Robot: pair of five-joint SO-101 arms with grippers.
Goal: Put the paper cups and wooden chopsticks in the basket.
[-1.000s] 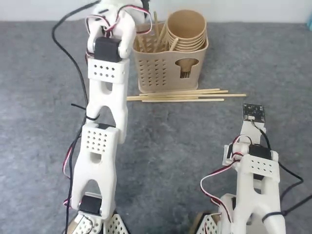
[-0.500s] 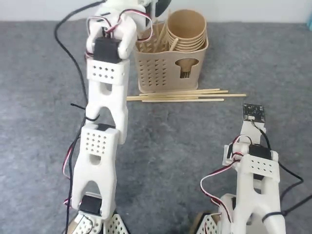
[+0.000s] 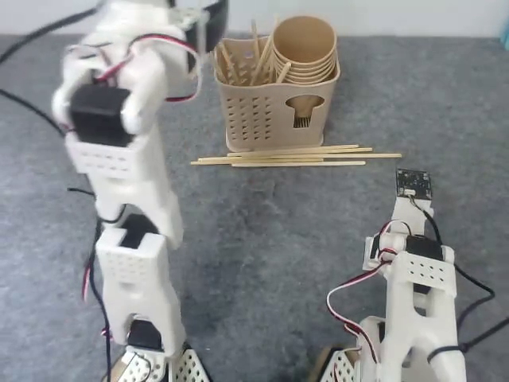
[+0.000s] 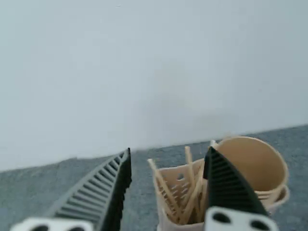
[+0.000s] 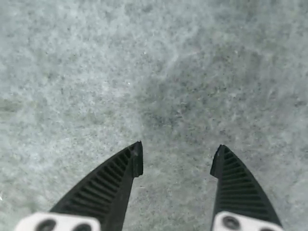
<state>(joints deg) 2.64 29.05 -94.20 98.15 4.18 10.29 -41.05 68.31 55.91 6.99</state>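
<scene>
The left hand, apart and empty, has swung to ten o'clock of the basket; chopsticks at six o'clock still wait.

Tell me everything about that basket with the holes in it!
The basket is beige, plastic-looking, boxy with rounded corners, and stands upright on the grey mat. Its front wall has rows of small holes and a bulb-shaped cutout. A stack of paper cups sits inside on one side, wooden chopsticks lean in the other. A few loose chopsticks lie just in front.
</scene>
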